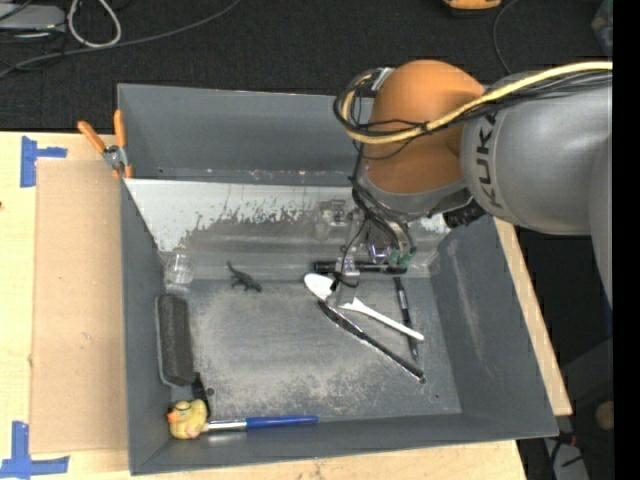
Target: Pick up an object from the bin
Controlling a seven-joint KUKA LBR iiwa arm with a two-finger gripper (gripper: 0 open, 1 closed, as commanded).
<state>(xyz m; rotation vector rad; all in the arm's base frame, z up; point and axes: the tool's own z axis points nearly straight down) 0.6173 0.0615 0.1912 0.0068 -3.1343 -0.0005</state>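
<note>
Camera view: gripper [350,271] hangs over a white spoon [375,315], right-centre in the bin [250,358]; open or closed, cannot tell.

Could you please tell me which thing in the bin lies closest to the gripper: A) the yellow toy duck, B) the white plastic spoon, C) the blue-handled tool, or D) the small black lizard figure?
B: the gripper hangs right at the bowl end of the white plastic spoon, whose handle runs away from it toward the front right, while the other three things lie well off to the left.
</note>
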